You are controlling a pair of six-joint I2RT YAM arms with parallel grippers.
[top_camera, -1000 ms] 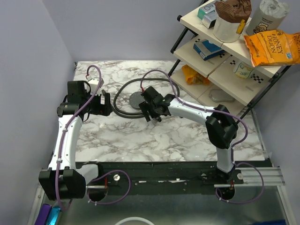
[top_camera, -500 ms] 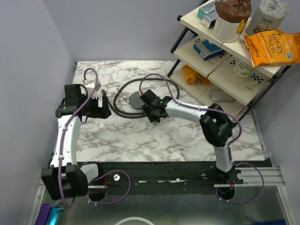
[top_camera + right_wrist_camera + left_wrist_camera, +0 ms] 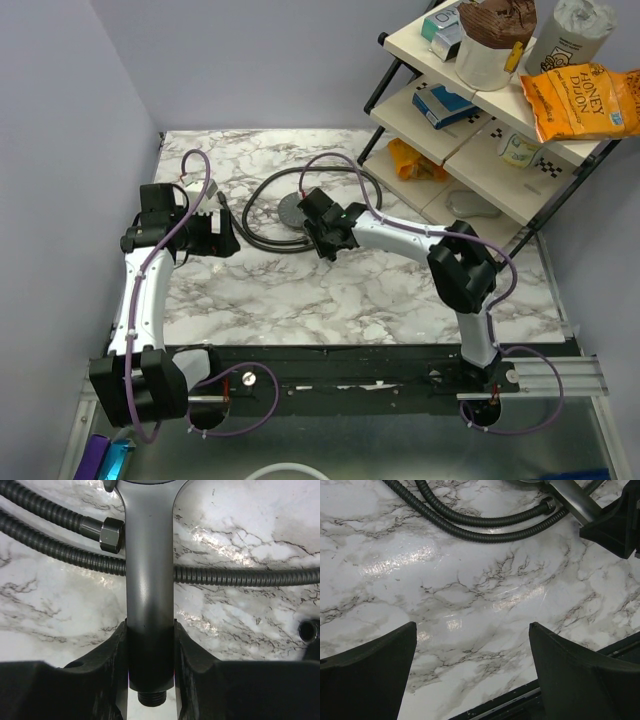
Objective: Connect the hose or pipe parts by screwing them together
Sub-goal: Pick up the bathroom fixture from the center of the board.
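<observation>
Our right gripper (image 3: 150,632) clamped the shower head (image 3: 148,555) by its handle, lower centre. We judged the threaded tip should be kept clear for the hose nut (image 3: 111,534), upper left. Our left gripper (image 3: 472,630) gaped empty above the bench (image 3: 380,530).

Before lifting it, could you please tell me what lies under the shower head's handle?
One run of the black hose crosses beneath the shower head handle, on the marble table; the crossing itself is covered.

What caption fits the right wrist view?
Right gripper clamps the shower head handle, hose crossing beneath, its nut alongside.
</observation>
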